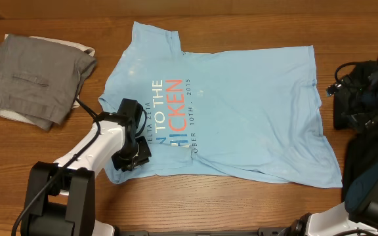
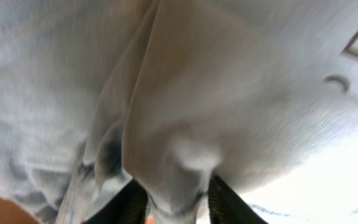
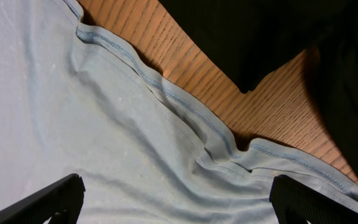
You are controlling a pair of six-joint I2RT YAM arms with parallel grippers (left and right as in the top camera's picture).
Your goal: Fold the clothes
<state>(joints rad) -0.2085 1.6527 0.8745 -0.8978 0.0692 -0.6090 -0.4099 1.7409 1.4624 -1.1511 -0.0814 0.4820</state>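
Big light blue T-shirt (image 1: 241, 111) spread print-up across the wooden table (image 1: 195, 203), and the left arm sits right beside the lettering, with some of the print covered by a fold of the shirt. What reads, sideways from overhead: "N TO THE" with the N in blue and the rest in white, "CKEN" in orange with partly covered blue letters before it, then small type, "OBER 10TH, 2015" and "ELTA ZETA". The starts of those lines are hidden under the fold.

Up close, the left gripper (image 2: 176, 199) has a ridge of the shirt's fabric pinched between its black fingers (image 2: 132, 202). The view is blurred and only the fingertips show.

The right gripper (image 3: 176, 199) hangs spread wide over the stitched hem, gripping nothing, its fingers (image 3: 55, 199) cut off at the frame's bottom. A dark shape (image 3: 260, 37) lies past the hem; I can't tell what it is.

A grey garment (image 1: 35, 78) lies folded at the far left, apart from the shirt.
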